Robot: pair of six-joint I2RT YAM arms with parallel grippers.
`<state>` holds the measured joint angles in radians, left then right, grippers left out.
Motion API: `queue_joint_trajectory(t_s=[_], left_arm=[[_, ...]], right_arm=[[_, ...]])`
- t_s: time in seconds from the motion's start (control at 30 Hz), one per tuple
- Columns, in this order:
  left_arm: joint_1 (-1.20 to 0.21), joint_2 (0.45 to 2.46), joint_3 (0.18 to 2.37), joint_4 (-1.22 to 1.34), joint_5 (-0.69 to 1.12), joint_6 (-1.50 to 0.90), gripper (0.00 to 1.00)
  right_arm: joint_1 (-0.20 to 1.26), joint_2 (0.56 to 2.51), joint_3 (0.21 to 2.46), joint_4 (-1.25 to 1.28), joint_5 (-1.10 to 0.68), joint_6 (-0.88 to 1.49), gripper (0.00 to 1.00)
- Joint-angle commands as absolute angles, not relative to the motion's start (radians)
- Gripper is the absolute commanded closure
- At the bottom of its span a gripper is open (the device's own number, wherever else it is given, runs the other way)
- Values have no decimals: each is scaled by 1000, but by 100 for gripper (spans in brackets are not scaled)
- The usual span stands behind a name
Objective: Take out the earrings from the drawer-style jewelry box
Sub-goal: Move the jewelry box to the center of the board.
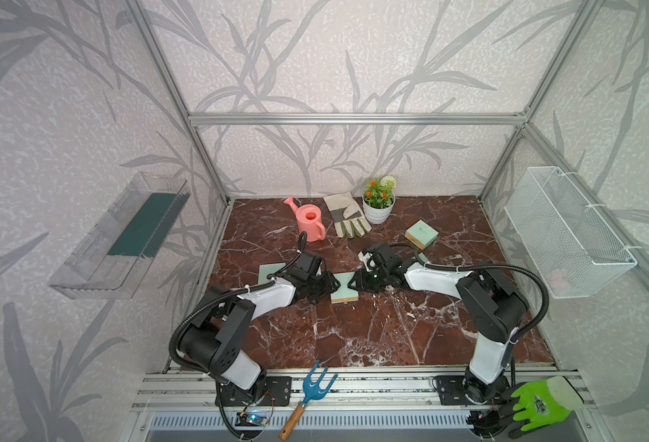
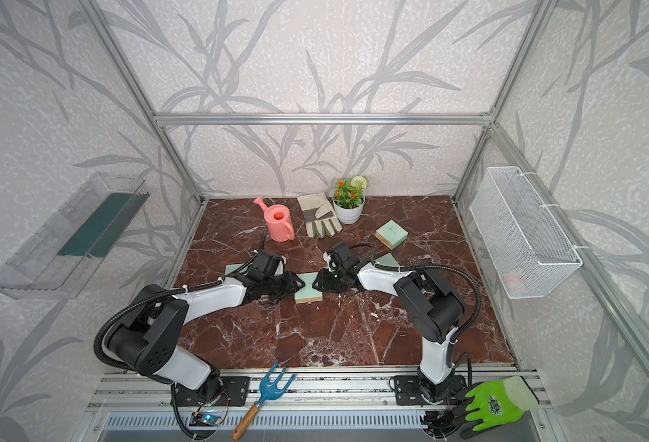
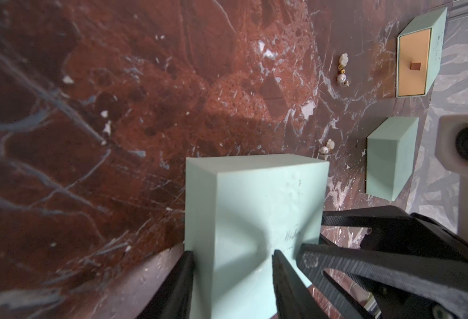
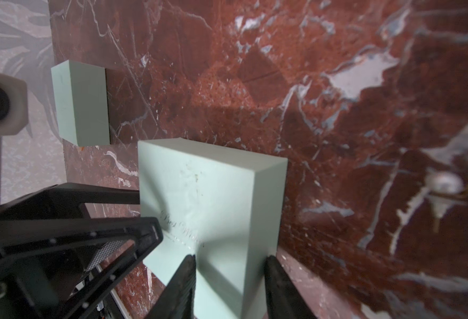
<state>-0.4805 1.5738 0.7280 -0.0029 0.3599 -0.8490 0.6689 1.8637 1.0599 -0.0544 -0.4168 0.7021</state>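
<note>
A mint-green drawer-style jewelry box (image 1: 345, 287) (image 2: 309, 289) lies mid-table, its tan drawer front toward the table's front edge. My left gripper (image 1: 328, 287) (image 3: 232, 259) is closing on its left side, denting the top. My right gripper (image 1: 361, 283) (image 4: 230, 262) is shut on its right side. The two grippers' fingertips nearly meet over the lid. Pearl-like earrings (image 3: 343, 69) lie loose on the marble, and another earring (image 3: 326, 147) lies close behind the box. A blurred earring (image 4: 448, 185) shows in the right wrist view.
Other mint boxes sit at the back right (image 1: 421, 233), under the left arm (image 1: 267, 272), and beside the right arm (image 3: 390, 157). A pink watering can (image 1: 309, 222), work glove (image 1: 345, 216) and potted plant (image 1: 379, 203) line the back. A wire basket (image 1: 568, 233) hangs on the right wall.
</note>
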Motion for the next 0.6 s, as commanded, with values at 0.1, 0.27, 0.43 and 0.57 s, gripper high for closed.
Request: queue_joint_trajectory(t_s=[0.1, 0.27, 0.43, 0.57], left_arm=[[-475, 1651, 814, 18, 382, -839, 57], [-474, 1704, 876, 3, 367, -826, 58], [-463, 1772, 963, -9, 373, -812, 57], [-454, 1837, 1030, -14, 398, -815, 59]], right_arm=[[651, 1897, 1128, -101, -427, 684, 58], [626, 1925, 1167, -115, -437, 671, 58], [599, 1961, 1235, -154, -445, 646, 58], [585, 1979, 1266, -173, -443, 644, 59]])
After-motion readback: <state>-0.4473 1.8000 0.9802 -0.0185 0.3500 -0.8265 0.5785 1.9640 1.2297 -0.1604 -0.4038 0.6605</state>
